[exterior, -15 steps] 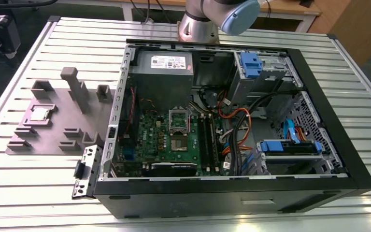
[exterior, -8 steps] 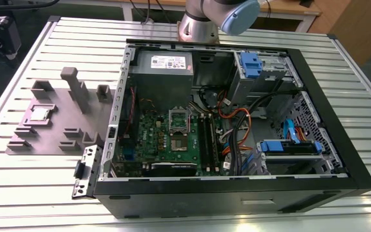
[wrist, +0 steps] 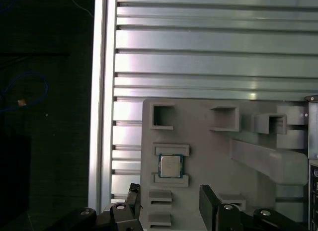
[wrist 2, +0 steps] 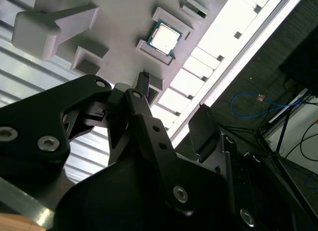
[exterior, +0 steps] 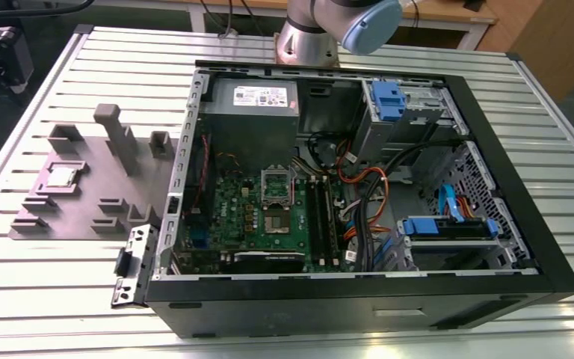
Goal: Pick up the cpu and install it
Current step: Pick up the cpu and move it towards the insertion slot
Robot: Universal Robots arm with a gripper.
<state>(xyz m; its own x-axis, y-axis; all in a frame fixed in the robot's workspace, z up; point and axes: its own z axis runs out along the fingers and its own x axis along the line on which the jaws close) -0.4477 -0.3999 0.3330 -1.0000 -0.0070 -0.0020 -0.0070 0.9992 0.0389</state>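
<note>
- Your cpu [wrist: 170, 165] lies flat, metal top up, in a pocket of the grey fixture plate [wrist: 208, 151]. Two small ledges hem it in, likely so it cannot slide and sits in a known spot.
- The plate rests on the slatted table [exterior: 28, 299], just beside the open computer case [exterior: 526, 247], on the exterior view's left.
- Your gripper [wrist: 169, 190] hangs over the plate, fingers apart with nothing between them. The gap looks wider than the chip, which suits straddling it.
- The chip is near that gap but untouched.
- The socket frame [exterior: 275, 193] lies inside the case, well apart from the chip, so installing is not begun.
</note>
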